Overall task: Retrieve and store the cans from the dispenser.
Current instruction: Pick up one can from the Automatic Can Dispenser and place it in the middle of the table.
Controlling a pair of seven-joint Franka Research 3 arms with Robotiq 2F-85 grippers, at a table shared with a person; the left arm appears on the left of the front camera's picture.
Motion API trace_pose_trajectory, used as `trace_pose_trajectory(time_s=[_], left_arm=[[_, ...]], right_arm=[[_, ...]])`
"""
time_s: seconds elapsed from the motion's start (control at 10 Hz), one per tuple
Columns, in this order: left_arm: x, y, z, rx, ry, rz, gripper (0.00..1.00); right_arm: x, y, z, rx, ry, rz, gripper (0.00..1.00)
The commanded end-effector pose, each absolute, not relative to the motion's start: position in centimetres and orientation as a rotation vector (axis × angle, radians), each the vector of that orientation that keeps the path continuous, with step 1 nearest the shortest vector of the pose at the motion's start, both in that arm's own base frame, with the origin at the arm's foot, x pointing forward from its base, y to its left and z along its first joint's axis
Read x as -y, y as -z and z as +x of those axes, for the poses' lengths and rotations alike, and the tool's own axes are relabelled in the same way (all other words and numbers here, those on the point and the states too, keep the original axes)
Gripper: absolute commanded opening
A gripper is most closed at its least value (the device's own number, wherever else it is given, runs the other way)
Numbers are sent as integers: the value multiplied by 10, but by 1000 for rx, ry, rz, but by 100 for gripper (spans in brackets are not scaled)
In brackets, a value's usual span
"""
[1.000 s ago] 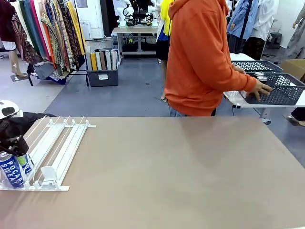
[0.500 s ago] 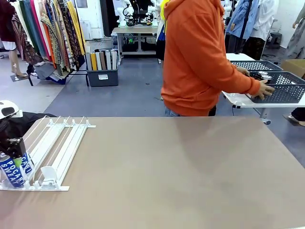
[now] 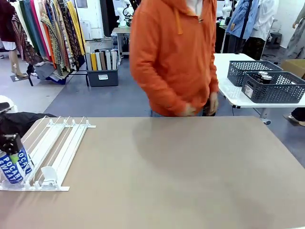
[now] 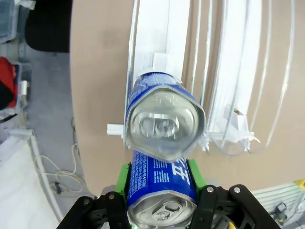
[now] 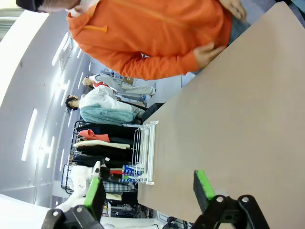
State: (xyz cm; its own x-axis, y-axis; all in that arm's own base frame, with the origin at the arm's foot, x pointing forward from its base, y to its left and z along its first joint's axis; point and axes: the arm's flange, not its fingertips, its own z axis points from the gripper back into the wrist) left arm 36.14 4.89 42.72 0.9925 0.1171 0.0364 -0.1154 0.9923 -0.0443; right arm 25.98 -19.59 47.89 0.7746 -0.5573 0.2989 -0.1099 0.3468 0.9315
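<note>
The white dispenser (image 3: pixel 59 148) lies at the table's left front, with two blue cans at its near end. My left gripper (image 3: pixel 10 149) is shut on the outer can (image 3: pixel 9 172) and starts to rise. In the left wrist view the green pads (image 4: pixel 125 175) press both sides of that blue can (image 4: pixel 162 183). A second blue can (image 4: pixel 164 125) stands just beyond it, against the dispenser's clear lip (image 4: pixel 228 143). My right gripper (image 5: pixel 148 191) hangs open above the table with nothing between its fingers, far from the dispenser (image 5: pixel 147 152).
A person in an orange hoodie (image 3: pixel 171 57) stands at the table's far edge, hands low near it. Two dark grey lattice baskets (image 3: pixel 274 88) sit on a white side table at the back right. The brown tabletop (image 3: pixel 181 176) stretches right of the dispenser.
My left gripper has closed on the outer blue can, which now leans slightly. The person has left the baskets at the side table and stepped left to face my table.
</note>
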Motion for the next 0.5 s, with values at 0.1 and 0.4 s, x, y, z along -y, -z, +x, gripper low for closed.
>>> trace_pose_trajectory(time_s=[0.1,0.4], left_arm=[[-54,-508,274,151,-147,-47,0],[-68,-574,212,379,-45,-215,0]], right_arm=[[196,-482,262,677,322,1218,100],[196,-482,262,677,322,1218,100]])
